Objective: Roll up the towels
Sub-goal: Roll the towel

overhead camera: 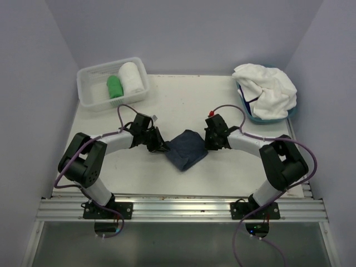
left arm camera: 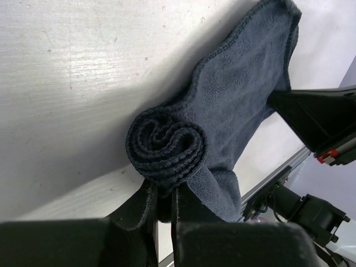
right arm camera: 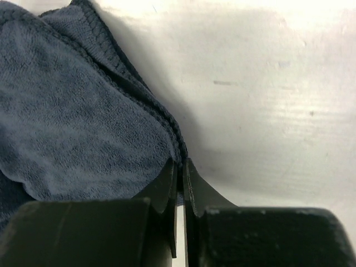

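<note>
A dark blue towel (overhead camera: 187,149) lies on the white table between my two grippers. Its left end is wound into a spiral roll (left arm camera: 166,143), with the rest spread toward the right. My left gripper (overhead camera: 162,147) is shut on the bottom of the roll, fingers (left arm camera: 189,203) pinching its folds. My right gripper (overhead camera: 210,140) is shut on the towel's right hem (right arm camera: 179,149), its jaws nearly touching with the edge between them. The right arm also shows in the left wrist view (left arm camera: 317,114).
A clear bin (overhead camera: 88,83) at the back left holds a green rolled towel (overhead camera: 114,87) and a white rolled towel (overhead camera: 130,78). A blue basket (overhead camera: 248,110) at the back right holds crumpled white towels (overhead camera: 267,89). An aluminium rail (overhead camera: 178,208) runs along the near edge.
</note>
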You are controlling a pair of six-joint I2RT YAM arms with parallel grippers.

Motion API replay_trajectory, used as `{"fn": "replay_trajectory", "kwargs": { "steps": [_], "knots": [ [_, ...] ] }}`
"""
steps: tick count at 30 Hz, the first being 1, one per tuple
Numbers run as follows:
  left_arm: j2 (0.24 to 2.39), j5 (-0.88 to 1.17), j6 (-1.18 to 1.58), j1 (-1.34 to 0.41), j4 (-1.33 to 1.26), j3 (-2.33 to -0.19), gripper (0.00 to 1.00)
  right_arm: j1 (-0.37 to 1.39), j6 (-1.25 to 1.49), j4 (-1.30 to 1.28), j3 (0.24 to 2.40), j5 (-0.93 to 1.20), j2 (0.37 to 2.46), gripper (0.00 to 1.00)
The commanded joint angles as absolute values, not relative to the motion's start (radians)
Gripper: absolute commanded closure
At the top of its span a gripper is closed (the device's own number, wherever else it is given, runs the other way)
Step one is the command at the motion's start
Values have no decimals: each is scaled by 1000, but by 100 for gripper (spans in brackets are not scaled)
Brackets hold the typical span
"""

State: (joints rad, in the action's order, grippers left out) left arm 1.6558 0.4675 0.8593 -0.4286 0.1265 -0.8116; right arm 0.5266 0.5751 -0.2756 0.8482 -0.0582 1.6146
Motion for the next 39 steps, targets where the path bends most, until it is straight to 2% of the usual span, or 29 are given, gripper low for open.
{"fn": "replay_trajectory", "kwargs": {
  "steps": [1,5,6,7,10,13,18,24,36,39],
  "knots": [
    [1637,462,816,-434,192,-824,100,514,509,-244,891,-129,1699,100],
    [1651,454,824,-434,204,-834,100,515,466,-262,920,-124,1675,100],
    [1654,448,825,-434,209,-836,100,518,450,-268,923,-123,1660,94],
    [1655,445,828,-433,213,-841,100,520,442,-279,928,-121,1640,75],
    [1666,439,838,-434,222,-844,100,563,408,-316,933,-146,1528,48],
    [1670,437,847,-434,222,-845,100,675,361,-354,962,-234,1451,40],
    [1677,430,851,-434,236,-851,100,895,215,-330,985,-319,1443,39],
    [1677,425,851,-434,247,-856,100,1055,123,-276,1032,-391,1538,39],
    [1672,426,853,-434,252,-861,100,1141,89,-178,1114,-393,1736,40],
    [1674,426,853,-434,252,-862,100,1141,121,-167,1127,-439,1776,43]
  ]
}}
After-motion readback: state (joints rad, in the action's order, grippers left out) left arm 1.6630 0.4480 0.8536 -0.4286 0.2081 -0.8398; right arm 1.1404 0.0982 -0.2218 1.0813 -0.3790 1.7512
